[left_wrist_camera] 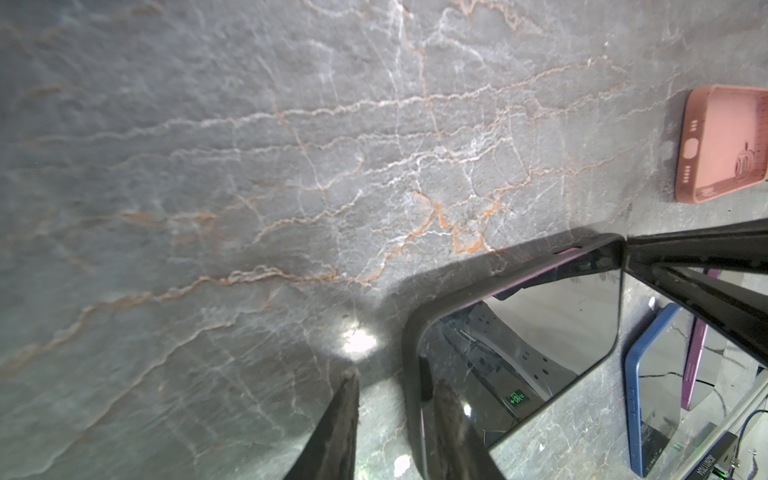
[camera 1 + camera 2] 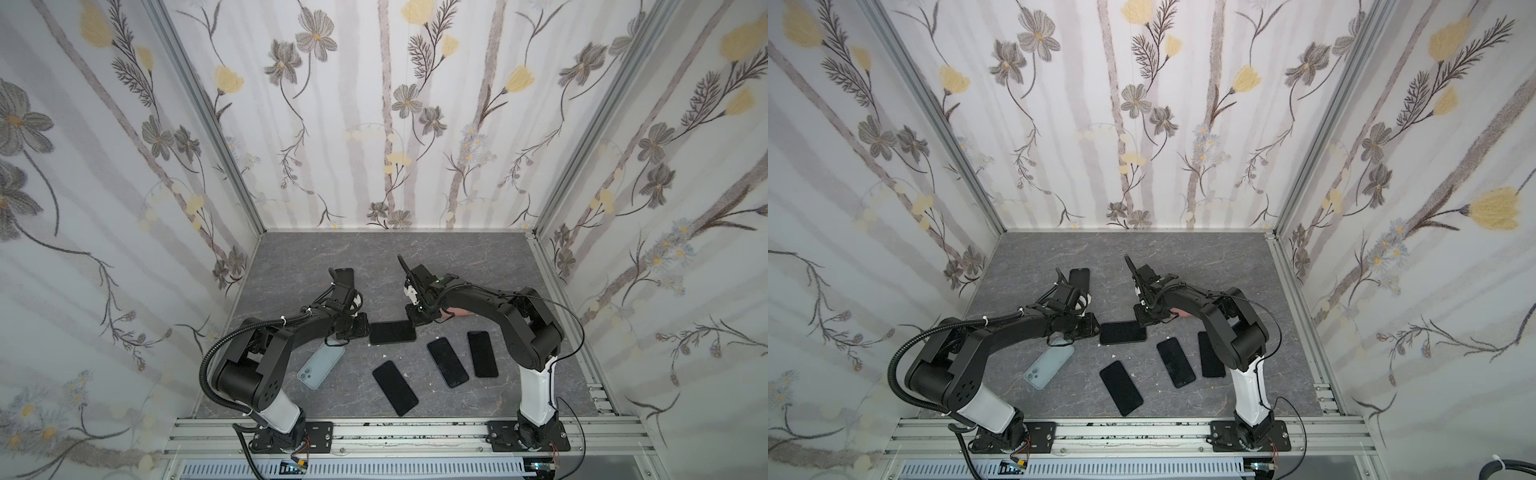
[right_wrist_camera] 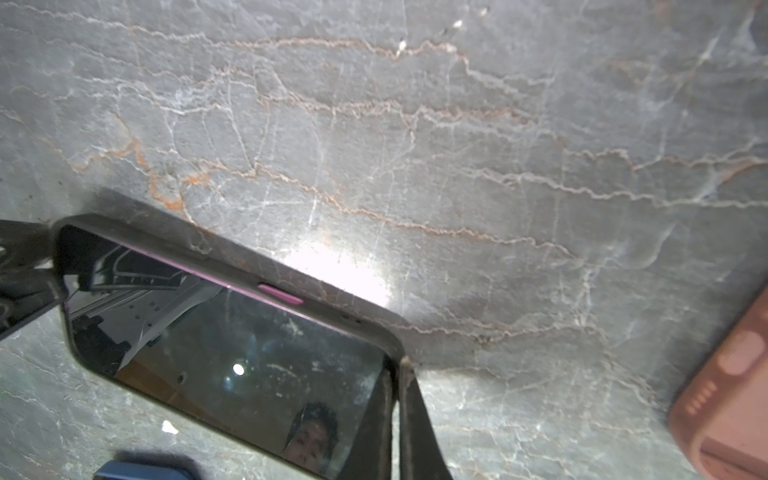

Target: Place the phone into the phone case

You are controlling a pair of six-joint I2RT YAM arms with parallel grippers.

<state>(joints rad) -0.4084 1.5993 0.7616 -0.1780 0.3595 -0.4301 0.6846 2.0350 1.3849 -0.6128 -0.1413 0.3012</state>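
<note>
Two arms (image 2: pixel 266 345) (image 2: pixel 519 328) — five black phones (image 2: pixel 392 332) (image 2: pixel 395 387) (image 2: pixel 448 362) (image 2: pixel 482 354) (image 2: pixel 345 275), one pale-blue phone (image 2: pixel 321 366), one pink case (image 1: pixel 723 141).

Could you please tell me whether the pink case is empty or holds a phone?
Empty: the pink case lies open side up, its bare pink lining showing, with no phone inside.

Top views: bright, even light; soft shadows; walls (image 2: pixel 395 124) bow toward edges.
Wrist views: dimmer; white glare on bench (image 3: pixel 340 270) beside the phone (image 3: pixel 228 365); pink case (image 3: pixel 727 395) blurred.
</note>
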